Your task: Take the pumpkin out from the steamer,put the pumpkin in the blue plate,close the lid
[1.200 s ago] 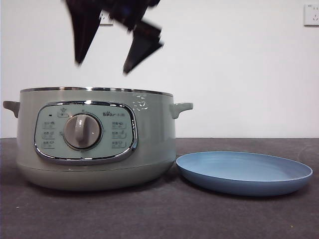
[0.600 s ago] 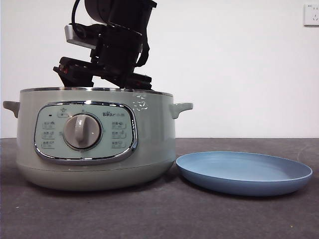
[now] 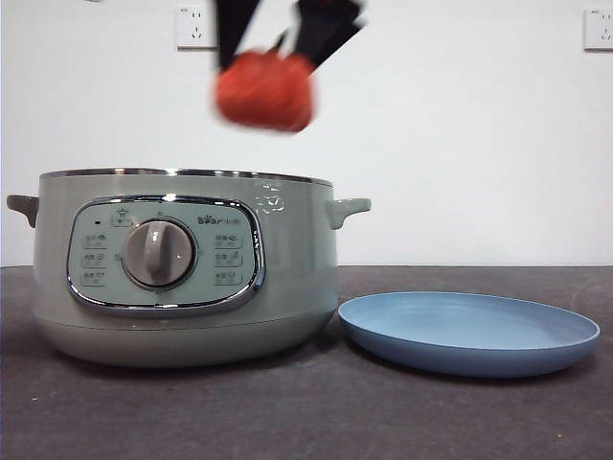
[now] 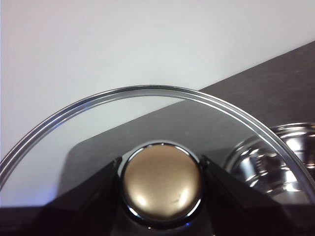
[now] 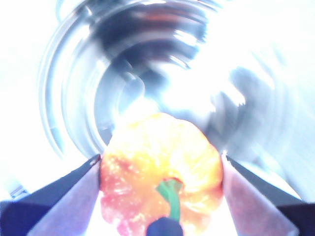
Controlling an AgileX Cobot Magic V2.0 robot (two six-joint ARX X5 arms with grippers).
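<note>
Left hand [image 4: 160, 184]: two black wedge-shaped jaws with flat, matte faces.
Right hand [image 5: 161, 189]: two dark, angular, tapering jaws, washed bluish by glare.
Front view: both jaws blurred black.

Right tool [image 3: 271, 53] high, clamped on pumpkin [image 3: 265, 90]; left tool [image 4: 160, 184] gripping lid [image 4: 147, 98] knob.

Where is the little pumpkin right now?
In the front view the pumpkin hangs in the air above the steamer, held by the right gripper. The blue plate sits beside the steamer.
</note>
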